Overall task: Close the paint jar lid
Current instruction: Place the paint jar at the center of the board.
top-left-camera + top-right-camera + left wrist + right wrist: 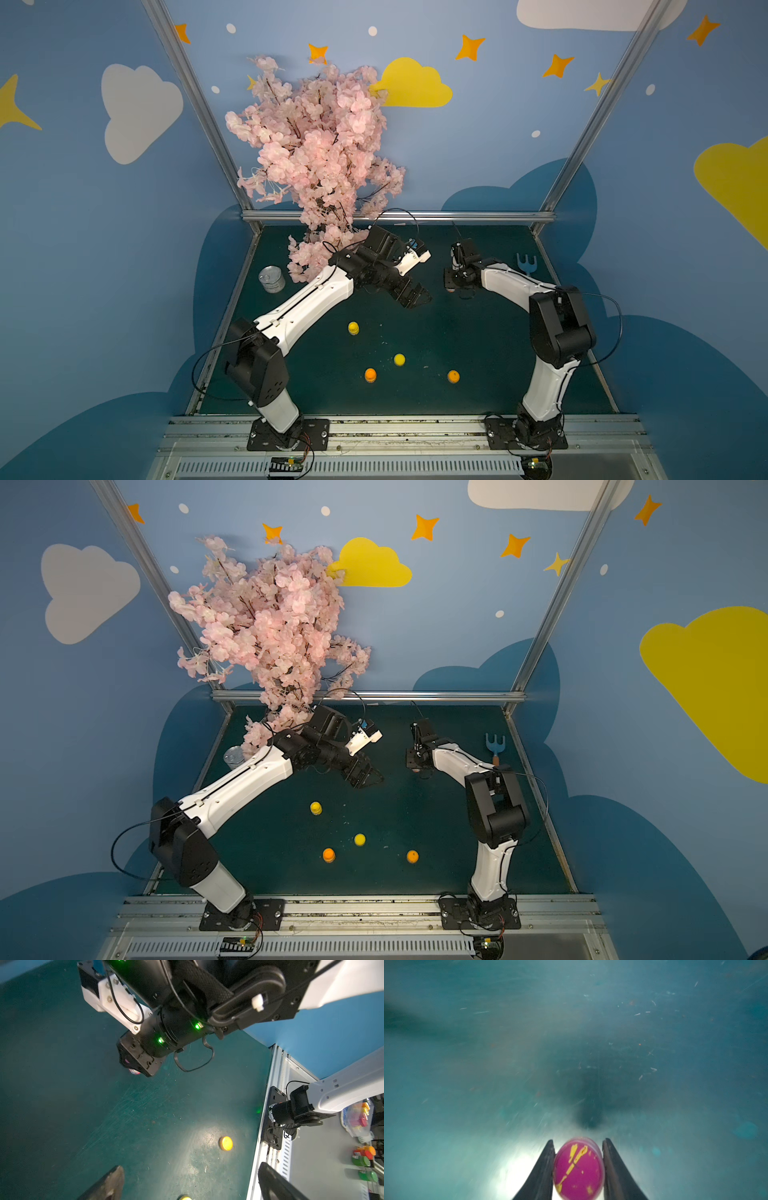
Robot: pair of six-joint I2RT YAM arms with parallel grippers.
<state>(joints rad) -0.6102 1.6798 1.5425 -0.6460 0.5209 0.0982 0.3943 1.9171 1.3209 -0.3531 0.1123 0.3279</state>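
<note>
Centrally, the dark green bench (478,340) fills the lower middle of both top views. At frame centre the left pincer (419,301) hangs with fingers wide apart. Just right of it, the right pincer (454,287) is clamped on a round magenta, yellow-streaked paint jar lid (578,1167), close over the bench.

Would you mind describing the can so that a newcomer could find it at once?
Start at the pink tree at the back left of the green table. The can stands upright beside its lowest blossoms, near the table's left edge. It is silver, while the small jars in front are yellow or orange.
</note>
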